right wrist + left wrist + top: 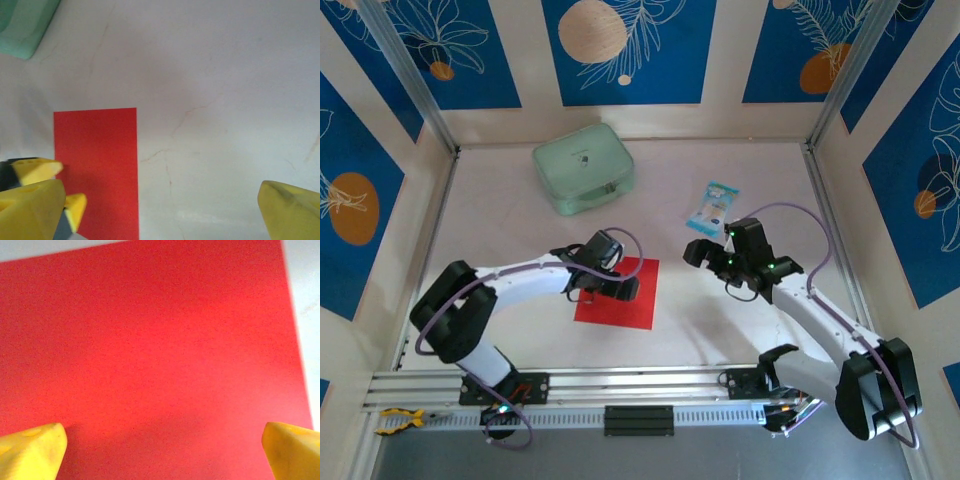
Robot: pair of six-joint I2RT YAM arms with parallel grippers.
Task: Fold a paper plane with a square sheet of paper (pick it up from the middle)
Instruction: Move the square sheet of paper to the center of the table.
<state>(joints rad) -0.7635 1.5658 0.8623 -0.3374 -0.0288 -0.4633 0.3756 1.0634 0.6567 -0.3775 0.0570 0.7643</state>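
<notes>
Plain bright red is seen on the square sheet of paper (628,303). At its 12 o'clock, a pouch (583,168) is coloured pale green. At 2 o'clock, a packet (712,209) is patterned blue and white. The left fingers (32,450) are coloured yellow.

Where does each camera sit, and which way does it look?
Top external: above and behind the arms, looking down at the table; both arms, left claw and right claw show.
Left wrist: on the left wrist, looking closely down onto the red sheet; its yellow fingertips show at bottom corners.
Right wrist: on the right wrist, facing the table, red sheet and green pouch; its yellow fingertips show below.
Shared: all three see the red sheet.
</notes>
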